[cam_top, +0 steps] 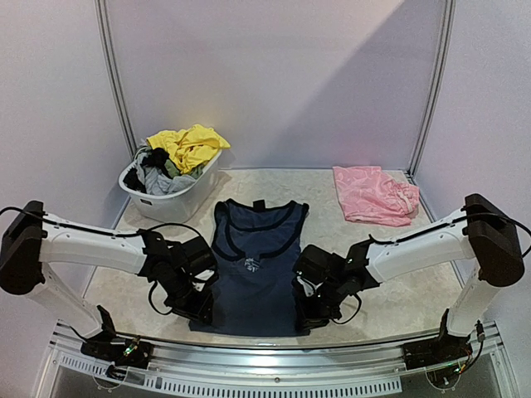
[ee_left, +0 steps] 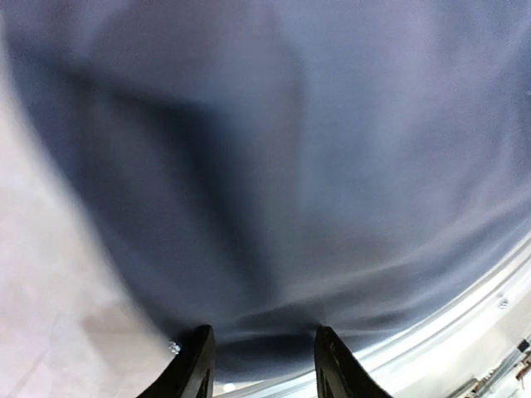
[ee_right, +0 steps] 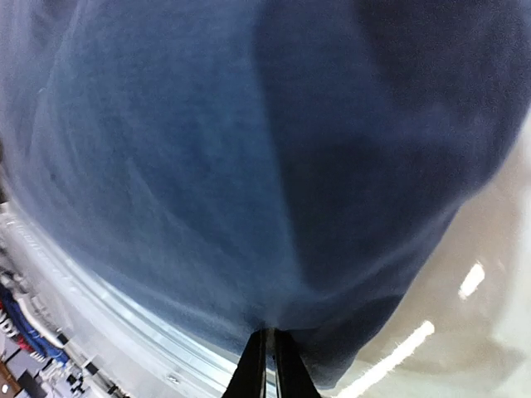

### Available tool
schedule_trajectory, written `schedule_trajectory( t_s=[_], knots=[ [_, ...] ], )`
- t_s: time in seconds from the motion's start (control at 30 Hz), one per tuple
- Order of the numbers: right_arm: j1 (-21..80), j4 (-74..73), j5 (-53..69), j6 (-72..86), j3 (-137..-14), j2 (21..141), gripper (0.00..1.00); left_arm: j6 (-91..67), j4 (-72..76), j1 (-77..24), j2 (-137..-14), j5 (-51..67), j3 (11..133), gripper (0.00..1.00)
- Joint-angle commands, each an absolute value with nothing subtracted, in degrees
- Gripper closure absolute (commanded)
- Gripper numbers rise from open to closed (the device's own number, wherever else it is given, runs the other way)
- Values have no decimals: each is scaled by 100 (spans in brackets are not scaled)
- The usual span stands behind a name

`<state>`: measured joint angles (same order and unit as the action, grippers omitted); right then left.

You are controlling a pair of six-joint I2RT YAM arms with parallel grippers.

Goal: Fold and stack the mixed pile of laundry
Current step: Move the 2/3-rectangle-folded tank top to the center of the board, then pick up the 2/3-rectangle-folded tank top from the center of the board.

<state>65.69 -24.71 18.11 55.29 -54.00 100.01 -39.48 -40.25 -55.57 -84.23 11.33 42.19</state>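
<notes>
Left gripper (cam_top: 202,308), at about seven o'clock on the table (cam_top: 398,286), sits at the near left corner of the tank top (cam_top: 257,265). Its fingers (ee_left: 196,369) are spread partway and the hem lies between them, not pinched. That navy tank top lies flat in the middle, straps toward twelve o'clock, hem just beside the rail (cam_top: 390,340) at six. Right gripper (cam_top: 304,318), at five o'clock, looks clamped on the near right corner; creases in the cloth run into its closed fingertips (ee_right: 259,365). To fold well, I judge the left one should close on its corner first, so both corners rise together. Then the hem can be carried level toward twelve and laid on the straps, sides parallel so no slant sets in. Lifting one corner alone would likely drag the cloth askew. Room is tight at six, where the rail leaves little margin, and open toward twelve. At ten o'clock the tub (cam_top: 170,207) holds a yellow piece (cam_top: 192,145) and a grey piece (cam_top: 158,178), near the left strap. At two o'clock the pink piece (cam_top: 373,195) lies in a flat bundle, well apart from the fold path.
</notes>
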Motion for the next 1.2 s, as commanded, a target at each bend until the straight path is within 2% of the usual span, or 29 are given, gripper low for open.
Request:
schedule_trajectory(
  t_s=[0.0, 0.17, 0.33, 0.5, 0.53, 0.6, 0.63, 0.7, 0.77, 0.93, 1.07, 1.17],
  knots=[
    [6656, -4040, 1219, 5681, -5597, 9840, 94, -3888, -4633, -5634, -8366, 865, 4364, 57],
    [6802, -4466, 1335, 5380, -6208, 9642, 94, -3678, -5125, -5629, -8332, 584, 5039, 56],
    [6873, -4965, 852, 5093, -6825, 9460, 94, -3210, -6335, -5631, -8112, -221, 6234, 48],
    [6867, -5321, 253, 4890, -7552, 9275, 93, -2554, -7297, -5629, -7867, -1990, 7278, 31],
    [6866, -5383, 119, 4843, -7684, 9252, 92, -2456, -7367, -5631, -7828, -2348, 7398, 24],
    [6872, -5493, -193, 4804, -7879, 9204, 89, -2425, -7319, -5614, -7732, -3051, 7462, 2],
    [6860, -5490, -302, 4807, -7886, 9172, 87, -2562, -7243, -5553, -7686, -3280, 7415, 1],
    [6840, -5459, -436, 4850, -7822, 9051, 80, -2746, -7024, -5287, -7630, -3138, 7198, 0],
    [6805, -5430, -433, 4959, -7684, 8960, 73, -2497, -6619, -4912, -7564, -1977, 6991, 0],
    [6789, -5354, -591, 5452, -7142, 8583, 65, -2974, -5979, -4856, -6698, -638, 6148, 2],
    [6794, -4686, -283, 5906, -6187, 8016, 62, -3487, -5749, -4860, -5821, 157, 5170, 20],
    [6793, -4137, -71, 6231, -5514, 7652, 60, -3859, -5575, -4903, -5322, 767, 4402, 28]
  ],
)
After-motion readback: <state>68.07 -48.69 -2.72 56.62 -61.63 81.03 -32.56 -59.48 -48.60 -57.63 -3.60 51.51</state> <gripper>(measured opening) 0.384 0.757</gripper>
